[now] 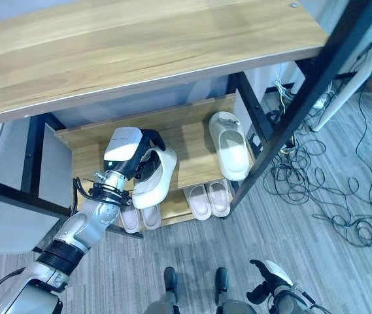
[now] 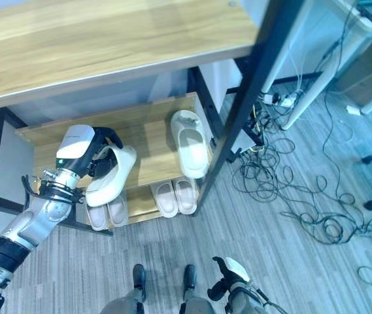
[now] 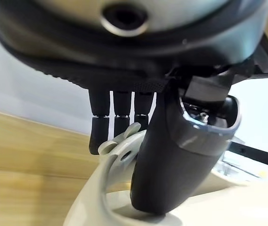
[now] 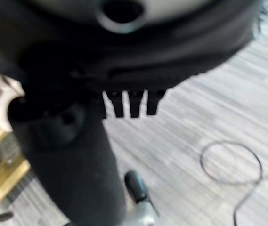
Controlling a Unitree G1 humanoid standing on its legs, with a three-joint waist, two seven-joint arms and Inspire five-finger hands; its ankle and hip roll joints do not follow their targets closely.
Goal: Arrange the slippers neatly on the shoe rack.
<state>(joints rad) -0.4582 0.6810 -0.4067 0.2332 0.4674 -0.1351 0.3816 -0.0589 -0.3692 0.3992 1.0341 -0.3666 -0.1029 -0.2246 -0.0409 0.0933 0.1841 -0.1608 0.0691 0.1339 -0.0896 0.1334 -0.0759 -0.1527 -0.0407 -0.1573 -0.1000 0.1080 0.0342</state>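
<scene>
My left hand (image 1: 128,152) is shut on a white slipper (image 1: 157,179), held tilted over the left part of the rack's middle shelf (image 1: 186,134). In the left wrist view the thumb (image 3: 171,155) presses inside the slipper (image 3: 98,200) and the fingers (image 3: 119,127) curl behind its rim. A second white slipper (image 1: 231,147) lies on the right of the same shelf, its toe pointing inward. My right hand (image 1: 269,282) hangs low near the floor, away from the rack, with relaxed fingers (image 4: 133,103) and nothing in it.
Two pairs of pale slippers (image 1: 209,199) (image 1: 141,217) stand on the bottom shelf. The wide wooden top shelf (image 1: 140,46) overhangs the middle one. A black frame post (image 1: 303,98) runs along the rack's right side. Tangled cables (image 1: 329,190) cover the floor to the right.
</scene>
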